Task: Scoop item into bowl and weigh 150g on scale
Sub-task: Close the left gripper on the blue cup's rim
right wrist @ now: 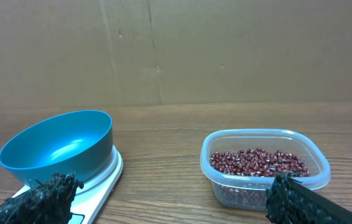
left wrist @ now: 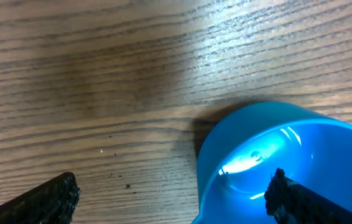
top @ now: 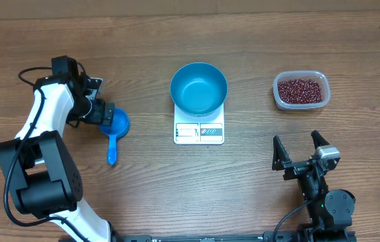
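1. The white scale [top: 199,132] carries the blue bowl [top: 199,88]; the bowl's inside shows plain blue.
2. Right of the scale, a clear plastic tub [top: 277,95] holds the red-brown beans [top: 301,90].
3. Left of the scale lies a blue scoop [top: 114,131].
4. The left gripper [top: 107,114] has its jaws apart, one finger over the scoop's cup.
5. The right gripper [top: 296,138], front-right of the scale, has its jaws apart and holds nothing.

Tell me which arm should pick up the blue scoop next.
Left. The left jaws stand open right at the scoop, seemingly straddling its cup wall. The right jaws, also open, sit far off beyond the scale, nearer the beans.
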